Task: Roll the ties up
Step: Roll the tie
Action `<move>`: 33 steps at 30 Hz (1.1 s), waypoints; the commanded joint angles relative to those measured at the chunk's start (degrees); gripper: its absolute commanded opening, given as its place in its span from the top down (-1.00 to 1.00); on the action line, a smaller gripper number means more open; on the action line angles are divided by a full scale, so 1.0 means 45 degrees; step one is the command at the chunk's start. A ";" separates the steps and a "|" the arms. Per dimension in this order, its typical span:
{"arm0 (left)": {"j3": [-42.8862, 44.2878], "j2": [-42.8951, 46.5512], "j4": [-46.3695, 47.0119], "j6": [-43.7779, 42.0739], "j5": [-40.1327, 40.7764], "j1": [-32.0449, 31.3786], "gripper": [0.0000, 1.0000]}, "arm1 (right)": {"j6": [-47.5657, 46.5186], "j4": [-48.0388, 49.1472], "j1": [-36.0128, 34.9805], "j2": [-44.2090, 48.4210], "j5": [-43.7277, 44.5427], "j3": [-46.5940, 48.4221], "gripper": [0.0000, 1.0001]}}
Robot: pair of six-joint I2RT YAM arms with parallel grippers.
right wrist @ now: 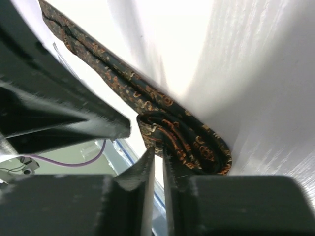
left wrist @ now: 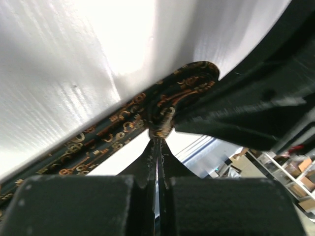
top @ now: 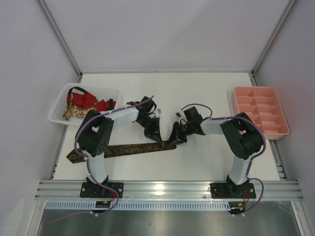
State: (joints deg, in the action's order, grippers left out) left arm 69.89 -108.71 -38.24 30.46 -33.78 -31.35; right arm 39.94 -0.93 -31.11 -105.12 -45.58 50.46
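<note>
Brown tie [top: 128,149] soft, slippery (coil unwinds easily); left gripper [left wrist: 157,142], right gripper [right wrist: 158,155] clamped on coiled end, 3 o'clock.

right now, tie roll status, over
Left end effector shut on brown tie. Right end effector shut on it too. Roll begun, long tail flat. Nothing blocking.
</note>
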 commanded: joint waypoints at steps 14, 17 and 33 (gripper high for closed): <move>0.0349 -0.0881 0.1193 0.0752 -0.1049 -0.0435 0.99 | -0.0829 -0.1706 0.0097 -0.0215 0.0051 0.1072 1.00; 0.0251 -0.1058 0.1193 0.0674 -0.0893 -0.0435 0.99 | -0.1082 -0.2389 0.0253 0.0331 0.0362 0.1131 0.92; -0.0082 -0.1097 0.0783 0.0107 -0.0462 -0.0103 0.99 | -0.2451 -0.2920 0.1172 0.0745 -0.0455 0.0408 -0.12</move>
State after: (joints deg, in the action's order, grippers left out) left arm 69.93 -113.62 -34.41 32.86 -37.26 -32.47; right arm 29.89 -17.06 -25.45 -99.63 -44.21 53.04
